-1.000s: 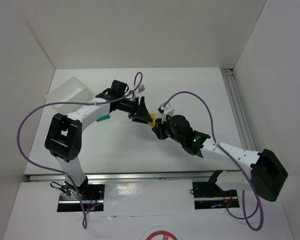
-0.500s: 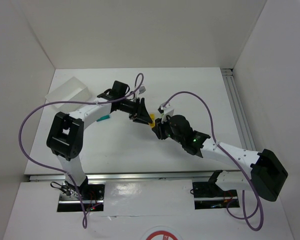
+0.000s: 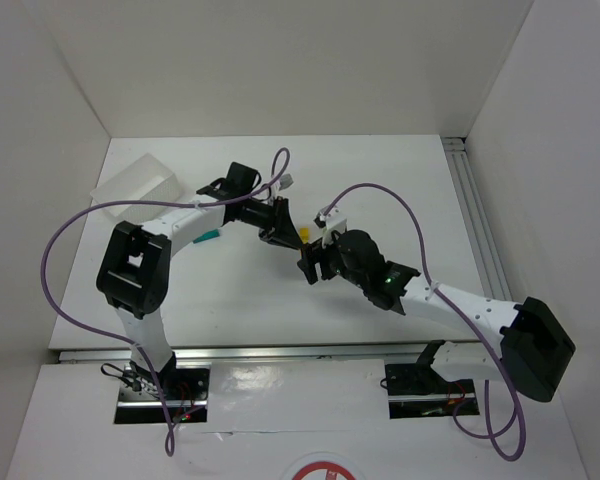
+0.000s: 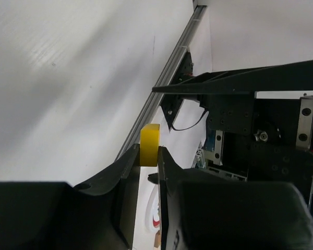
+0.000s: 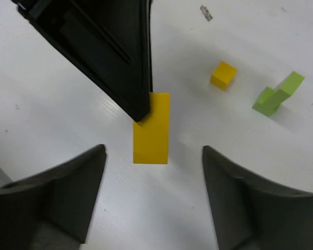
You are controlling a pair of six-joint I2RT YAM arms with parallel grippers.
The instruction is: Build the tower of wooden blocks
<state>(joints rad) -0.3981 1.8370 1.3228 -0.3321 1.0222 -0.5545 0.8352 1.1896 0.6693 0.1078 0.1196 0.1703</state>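
A flat yellow block [image 4: 149, 136] is pinched at its end between the fingers of my left gripper [image 4: 148, 151], held above the table mid-scene [image 3: 305, 236]. In the right wrist view the same yellow block [image 5: 152, 127] hangs from the left gripper's black finger [image 5: 120, 67]. My right gripper [image 5: 154, 156] is open, its fingers spread either side of the block and clear of it. On the table lie a small yellow cube [image 5: 223, 75] and a light green block [image 5: 278, 94]. A teal piece [image 3: 208, 237] peeks out beside the left arm.
A white tray [image 3: 135, 185] stands at the back left corner of the table. An aluminium rail [image 3: 475, 215] runs along the right edge. Purple cables loop over both arms. White walls close in the table on three sides.
My right gripper has opened and let go of the yellow block, backing off slightly. My left gripper has closed on the block and now holds it alone.
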